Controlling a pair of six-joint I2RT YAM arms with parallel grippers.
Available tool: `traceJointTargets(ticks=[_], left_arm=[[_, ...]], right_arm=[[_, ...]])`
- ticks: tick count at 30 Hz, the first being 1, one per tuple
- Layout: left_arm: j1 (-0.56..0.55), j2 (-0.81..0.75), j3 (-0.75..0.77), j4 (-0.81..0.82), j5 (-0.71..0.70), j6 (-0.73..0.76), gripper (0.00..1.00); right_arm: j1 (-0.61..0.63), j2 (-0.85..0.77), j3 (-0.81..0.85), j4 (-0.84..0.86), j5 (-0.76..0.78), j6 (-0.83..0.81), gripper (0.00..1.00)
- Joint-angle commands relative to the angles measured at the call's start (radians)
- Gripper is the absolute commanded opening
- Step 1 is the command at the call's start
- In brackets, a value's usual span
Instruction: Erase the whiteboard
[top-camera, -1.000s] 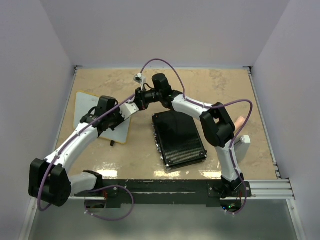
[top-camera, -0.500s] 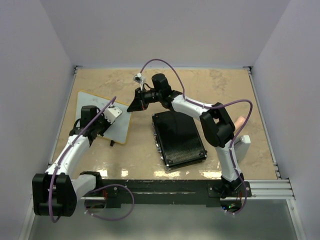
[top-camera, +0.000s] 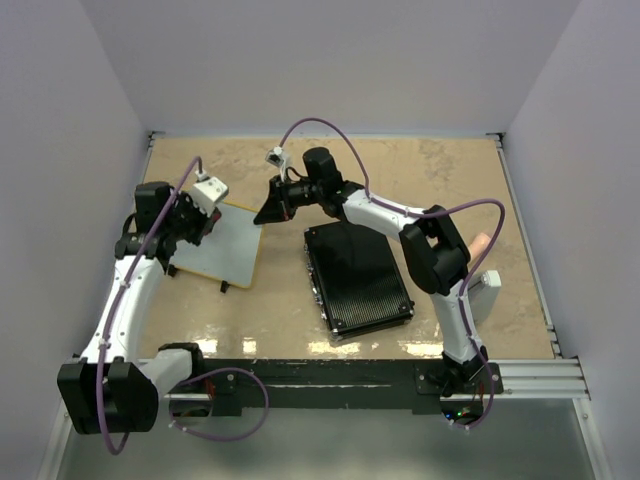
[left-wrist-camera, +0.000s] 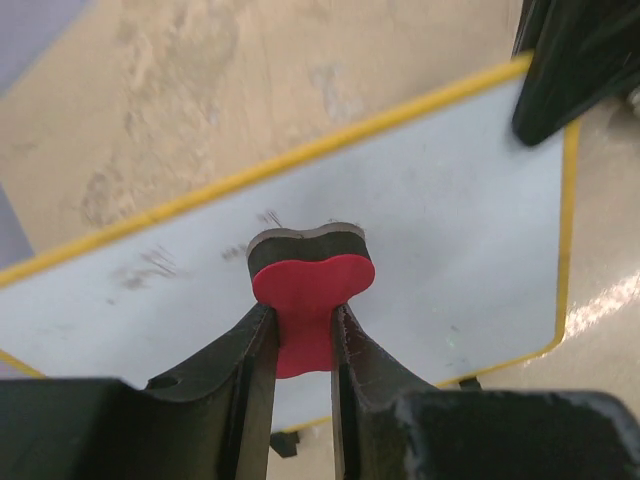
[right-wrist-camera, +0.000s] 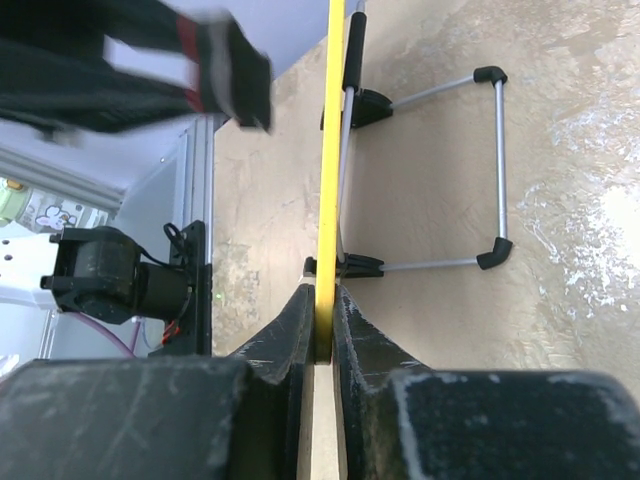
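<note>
Toward the left edge of the table (top-camera: 450, 180), about midway between its near and far edges, the whiteboard (top-camera: 225, 250) stands tilted on a thin wire stand (right-wrist-camera: 497, 160) with black feet. Its frame shows yellow in the wrist views.

Our left gripper (top-camera: 195, 225) hangs over the middle of the board. Its fingers (left-wrist-camera: 250, 370) are nearly closed and pinch a red eraser (left-wrist-camera: 312, 285) with a dark felt face turned to the white surface. We cannot tell whether the felt touches the board. Faint grey smudges (left-wrist-camera: 150, 265) mark the board beside the eraser.

Our right gripper (top-camera: 270, 208) reaches across to the board's far right corner. From its wrist camera we see the board (right-wrist-camera: 333, 150) edge-on, with the fingers (right-wrist-camera: 290, 330) pressed tight on either side of the frame.

Right of the board, near the middle of the table, a black ribbed case (top-camera: 358, 275) lies flat, apart from both grippers.
</note>
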Motion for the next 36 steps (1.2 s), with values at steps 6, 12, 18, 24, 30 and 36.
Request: traceJointTargets(ticks=[6, 12, 18, 24, 30, 36], left_arm=[[0.009, 0.035, 0.251, -0.059, 0.129, -0.159, 0.00], [0.009, 0.048, 0.325, -0.101, 0.186, -0.173, 0.00], [-0.003, 0.067, 0.377, -0.257, 0.330, -0.052, 0.00], [-0.207, 0.016, 0.244, -0.394, 0.298, 0.099, 0.05], [-0.420, -0.001, 0.052, -0.350, 0.217, 0.100, 0.08], [-0.555, 0.096, -0.065, -0.182, 0.064, 0.024, 0.16]], right_arm=[[0.034, -0.005, 0.030, -0.069, -0.041, -0.051, 0.31], [0.032, -0.020, 0.052, -0.081, -0.028, -0.056, 0.53], [-0.011, -0.074, 0.070, -0.079, -0.006, -0.050, 0.96], [-0.107, -0.167, 0.013, -0.078, 0.012, -0.045, 0.99], [-0.192, -0.278, -0.102, -0.111, 0.025, -0.076, 0.99], [-0.241, -0.373, -0.234, -0.128, 0.045, -0.099, 0.99]])
